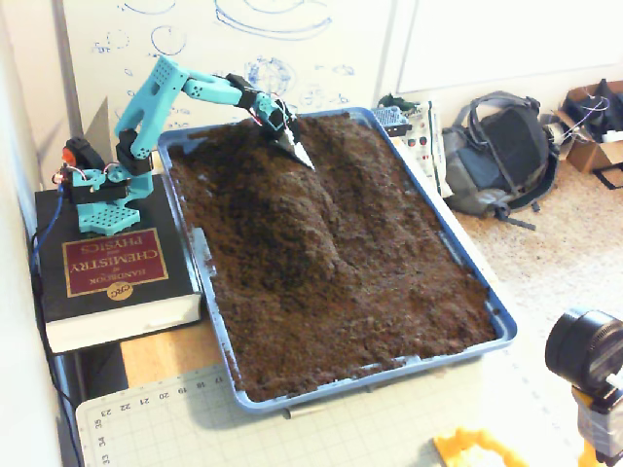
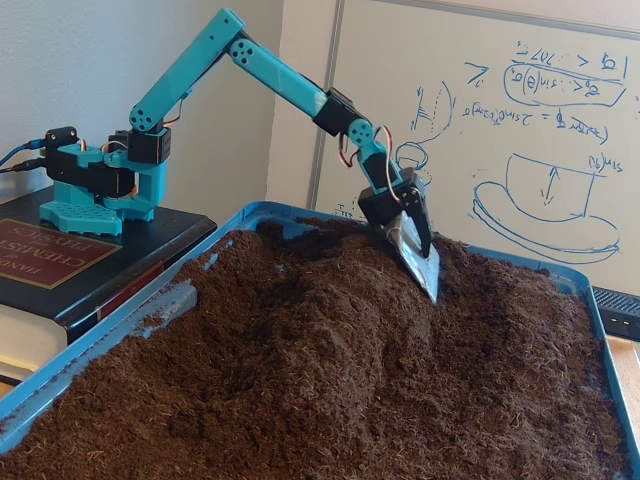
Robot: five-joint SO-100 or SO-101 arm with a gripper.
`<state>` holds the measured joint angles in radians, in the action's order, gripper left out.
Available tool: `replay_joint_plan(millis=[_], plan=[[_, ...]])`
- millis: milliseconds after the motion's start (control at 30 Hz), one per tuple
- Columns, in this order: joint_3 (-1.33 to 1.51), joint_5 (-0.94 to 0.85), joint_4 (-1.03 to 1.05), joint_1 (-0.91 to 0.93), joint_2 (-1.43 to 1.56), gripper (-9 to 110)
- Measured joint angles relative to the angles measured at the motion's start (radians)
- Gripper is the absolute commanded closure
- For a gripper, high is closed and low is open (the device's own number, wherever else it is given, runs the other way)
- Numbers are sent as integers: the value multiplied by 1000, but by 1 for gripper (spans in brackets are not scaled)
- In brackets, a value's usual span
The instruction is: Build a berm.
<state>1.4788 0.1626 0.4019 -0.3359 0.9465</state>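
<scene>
Pincer (image 2: 424,268) tip-down on berm (image 1: 292,209), near tray's (image 1: 501,326) far rim.

The teal jointed arm's gripper (image 2: 420,262), seemingly fitted with a flat silvery scoop blade, digs its tip into the dark brown crumbly soil berm (image 2: 330,330) filling the shallow blue plastic tray (image 2: 110,318).

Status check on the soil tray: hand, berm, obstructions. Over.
Hand carries a metal scoop blade, tip down at the far end of the raised dark brown soil berm. Open or shut: cannot tell. Blue plastic tray full of soil; nothing obstructing.
</scene>
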Motion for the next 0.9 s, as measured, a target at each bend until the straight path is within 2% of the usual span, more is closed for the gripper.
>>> replay_joint_plan(millis=[900], plan=[[100, 0, 2, 8, 81, 101]])
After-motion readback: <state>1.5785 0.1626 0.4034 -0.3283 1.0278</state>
